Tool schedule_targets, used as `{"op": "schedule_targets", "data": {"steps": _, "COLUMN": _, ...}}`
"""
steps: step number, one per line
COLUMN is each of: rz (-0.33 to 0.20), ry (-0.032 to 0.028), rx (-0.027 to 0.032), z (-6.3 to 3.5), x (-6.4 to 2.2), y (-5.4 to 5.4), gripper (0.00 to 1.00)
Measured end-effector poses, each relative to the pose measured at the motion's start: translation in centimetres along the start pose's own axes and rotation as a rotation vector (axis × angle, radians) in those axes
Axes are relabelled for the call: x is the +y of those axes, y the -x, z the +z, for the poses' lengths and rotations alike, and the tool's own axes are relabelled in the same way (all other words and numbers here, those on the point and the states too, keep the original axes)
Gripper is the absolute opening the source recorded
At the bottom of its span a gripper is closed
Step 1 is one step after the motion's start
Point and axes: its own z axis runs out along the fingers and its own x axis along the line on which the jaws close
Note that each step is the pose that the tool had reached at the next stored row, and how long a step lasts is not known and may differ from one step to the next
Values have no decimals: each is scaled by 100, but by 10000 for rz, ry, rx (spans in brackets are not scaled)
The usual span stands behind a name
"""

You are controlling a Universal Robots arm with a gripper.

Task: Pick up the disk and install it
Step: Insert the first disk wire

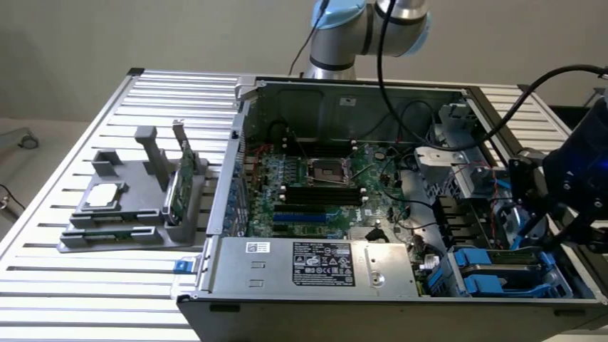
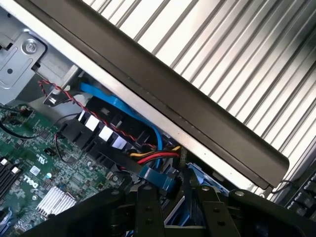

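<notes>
The disk (image 1: 496, 279), silver-grey in its blue carrier, lay in the drive bay at the near corner of the computer case (image 1: 380, 317), on the exterior view's right. It looked stiff, dense and sensitive to shock. It seemed best gripped by the carrier's long plastic edges, not the slick label. The claw (image 2: 177, 202) hung just above that bay, near bundled cables (image 2: 148, 155). I could not tell whether it was clamped on anything. The case sat on a slatted counter (image 1: 95, 285).

**Arm stretched to the exterior view's right, gripper low**

The arm (image 1: 366, 28) stands at the far side, its grey base joints capped in blue. Its dark wrist (image 1: 579, 164), glowing blue, sits at the exterior view's right edge. The gripper (image 1: 527, 203) hangs beneath it, angled downward, and its black body fills the wrist view's near edge
</notes>
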Motion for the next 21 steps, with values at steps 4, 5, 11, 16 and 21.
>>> {"op": "schedule_targets", "data": {"steps": 4, "rz": 198, "ry": -27, "rx": -46, "z": 12, "x": 14, "y": 12, "gripper": 33}}
{"op": "schedule_targets", "data": {"steps": 5, "rz": 253, "ry": -31, "rx": -53, "z": 18, "x": 13, "y": 12, "gripper": 33}}
{"op": "schedule_targets", "data": {"steps": 11, "rz": 708, "ry": -60, "rx": -115, "z": 49, "x": 10, "y": 13, "gripper": 33}}
{"op": "schedule_targets", "data": {"steps": 16, "rz": 1197, "ry": -97, "rx": -189, "z": 66, "x": 8, "y": 12, "gripper": 33}}
{"op": "schedule_targets", "data": {"steps": 21, "rz": 1406, "ry": -152, "rx": -262, "z": 72, "x": 20, "y": -2, "gripper": 33}}
